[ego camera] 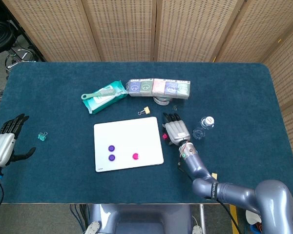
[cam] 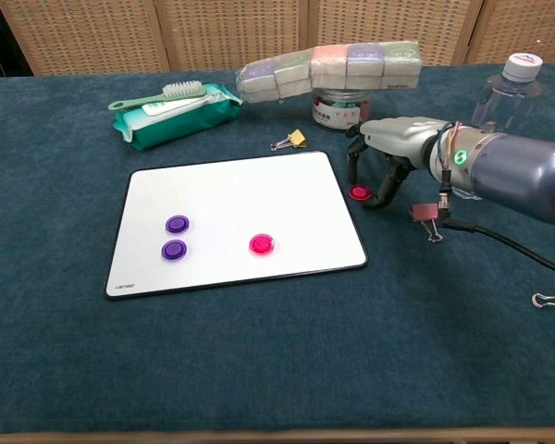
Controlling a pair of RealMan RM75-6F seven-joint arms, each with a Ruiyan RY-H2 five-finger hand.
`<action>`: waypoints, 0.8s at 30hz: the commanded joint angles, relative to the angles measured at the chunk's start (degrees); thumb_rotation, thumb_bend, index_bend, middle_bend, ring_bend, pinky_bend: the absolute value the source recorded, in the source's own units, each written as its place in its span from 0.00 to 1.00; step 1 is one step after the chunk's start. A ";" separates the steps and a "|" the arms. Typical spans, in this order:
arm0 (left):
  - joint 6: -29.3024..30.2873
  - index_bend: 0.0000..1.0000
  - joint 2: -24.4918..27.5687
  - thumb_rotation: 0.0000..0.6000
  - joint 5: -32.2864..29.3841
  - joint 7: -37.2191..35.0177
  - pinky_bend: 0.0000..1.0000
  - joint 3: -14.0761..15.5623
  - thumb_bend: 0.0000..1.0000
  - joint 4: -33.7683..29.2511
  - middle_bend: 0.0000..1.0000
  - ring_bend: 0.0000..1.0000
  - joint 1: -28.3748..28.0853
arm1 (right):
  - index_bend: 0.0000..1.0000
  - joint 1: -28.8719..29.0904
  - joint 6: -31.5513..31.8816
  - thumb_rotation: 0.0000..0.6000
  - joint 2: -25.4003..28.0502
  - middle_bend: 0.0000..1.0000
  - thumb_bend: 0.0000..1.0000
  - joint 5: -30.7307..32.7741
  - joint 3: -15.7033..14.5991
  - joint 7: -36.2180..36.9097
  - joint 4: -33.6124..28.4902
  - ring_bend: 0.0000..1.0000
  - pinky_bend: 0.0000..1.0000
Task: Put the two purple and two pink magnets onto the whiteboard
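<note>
The right hand [cam: 386, 159] is arched over the last pink magnet [cam: 359, 192], fingers apart, apparently not gripping it. That magnet lies just off the whiteboard [cam: 231, 199], where two purple magnets [cam: 176, 237] and one pink magnet [cam: 261, 244] are placed. The left hand [ego camera: 2, 145] is held open, empty.

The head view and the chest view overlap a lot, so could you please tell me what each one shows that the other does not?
Only the head view shows the left robot hand, open at the table's left edge, and the small teal binder clip near it. Only the chest view shows the pink binder clip beside the right robot hand. Both show the white rectangular whiteboard with two purple magnets and one pink magnet on it, and the second pink magnet off its right edge.
</note>
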 commanded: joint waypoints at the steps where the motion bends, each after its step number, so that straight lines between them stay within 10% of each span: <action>1: -0.03 0.00 -0.01 1.00 0.00 0.09 0.00 0.02 0.27 -0.01 0.00 0.00 -0.01 | 0.41 0.07 -0.19 1.00 -0.08 0.00 0.30 0.19 0.00 0.02 0.15 0.00 0.00; 24: -0.76 0.00 -0.36 1.00 0.17 -1.00 0.00 0.23 0.27 1.39 0.00 0.00 -0.10 | 0.52 -0.32 -0.59 1.00 -0.27 0.00 0.34 0.08 0.14 1.97 0.59 0.00 0.00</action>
